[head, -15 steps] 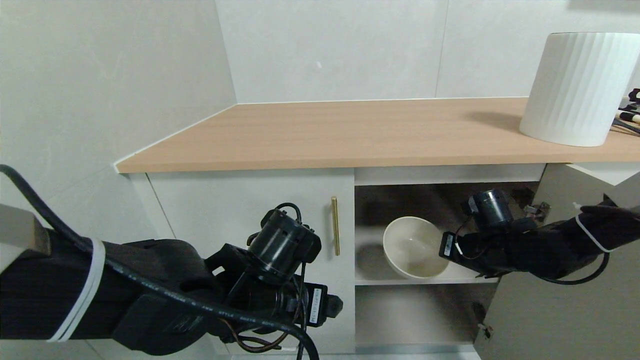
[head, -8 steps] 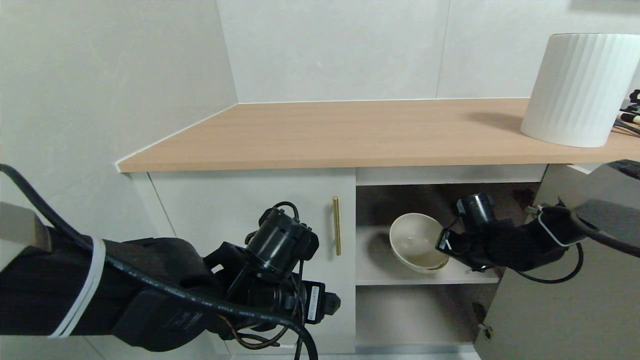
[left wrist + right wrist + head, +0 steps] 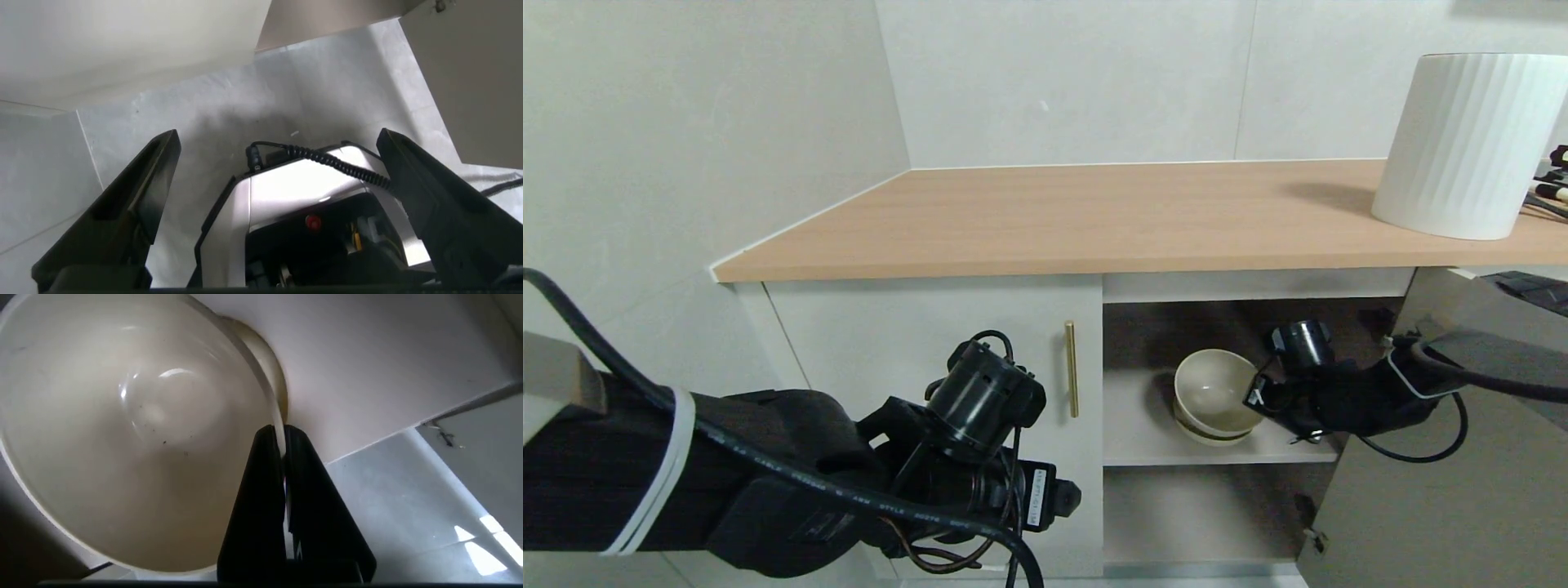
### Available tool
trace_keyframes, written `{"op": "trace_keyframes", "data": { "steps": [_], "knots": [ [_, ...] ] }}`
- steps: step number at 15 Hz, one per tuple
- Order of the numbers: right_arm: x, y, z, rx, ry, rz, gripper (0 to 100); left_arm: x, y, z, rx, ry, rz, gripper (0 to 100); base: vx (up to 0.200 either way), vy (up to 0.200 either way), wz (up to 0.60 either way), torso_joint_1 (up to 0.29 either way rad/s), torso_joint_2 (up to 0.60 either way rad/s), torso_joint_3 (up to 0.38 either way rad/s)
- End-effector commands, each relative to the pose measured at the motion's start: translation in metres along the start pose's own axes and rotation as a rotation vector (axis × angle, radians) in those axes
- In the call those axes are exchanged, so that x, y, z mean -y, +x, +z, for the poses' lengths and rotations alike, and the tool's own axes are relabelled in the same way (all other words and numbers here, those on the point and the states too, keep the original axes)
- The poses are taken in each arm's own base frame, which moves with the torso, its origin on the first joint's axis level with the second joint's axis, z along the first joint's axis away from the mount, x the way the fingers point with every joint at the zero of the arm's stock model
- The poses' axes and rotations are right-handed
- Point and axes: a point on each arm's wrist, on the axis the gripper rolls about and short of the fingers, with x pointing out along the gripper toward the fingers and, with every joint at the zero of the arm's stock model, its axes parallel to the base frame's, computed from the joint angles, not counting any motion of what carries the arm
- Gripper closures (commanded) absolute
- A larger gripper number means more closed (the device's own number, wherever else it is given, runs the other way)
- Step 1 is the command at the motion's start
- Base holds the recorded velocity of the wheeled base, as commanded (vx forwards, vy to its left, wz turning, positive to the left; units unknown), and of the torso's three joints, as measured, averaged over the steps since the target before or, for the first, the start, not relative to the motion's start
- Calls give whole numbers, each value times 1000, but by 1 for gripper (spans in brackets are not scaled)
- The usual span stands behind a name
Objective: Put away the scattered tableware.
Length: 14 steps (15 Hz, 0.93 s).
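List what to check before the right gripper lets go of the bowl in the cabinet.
1. Right gripper clamped on the bowl at its rim: ok.
2. Bowl inside the cabinet, over the upper shelf: ok.
3. Bowl fully seated in the lower dish beneath it: cannot tell. It sits on or just above that dish, and the contact is hidden.
4. Bowl level: not ok. Its opening tips slightly toward the gripper.
5. Right cabinet door swung open, leaving the arm a way out: ok.
6. Left gripper open, empty and low in front of the closed door, away from the shelf: ok.
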Motion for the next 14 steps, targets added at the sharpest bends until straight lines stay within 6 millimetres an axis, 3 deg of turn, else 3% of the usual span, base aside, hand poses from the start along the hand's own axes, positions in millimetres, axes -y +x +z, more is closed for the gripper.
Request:
{"op": "trace_keyframes", "data": {
  "steps": [1, 8, 9, 14],
  "knots": [
    [1, 7, -3, -8, -2, -9, 100, 0, 0, 0, -1, 0, 1, 0, 0, 0, 0, 0, 0, 0],
    [0, 9, -3, -8, -4, -8, 100, 0, 0, 0, -1, 0, 1, 0, 0, 0, 0, 0, 0, 0],
    [1, 9, -3, -8, -4, -8, 0, 0, 1, 0, -1, 0, 1, 0, 0, 0, 0, 0, 0, 0],
    [0, 6, -3, -12, -8, -6, 0, 0, 0, 0, -1, 0, 1, 0, 0, 0, 0, 0, 0, 0]
  ]
}}
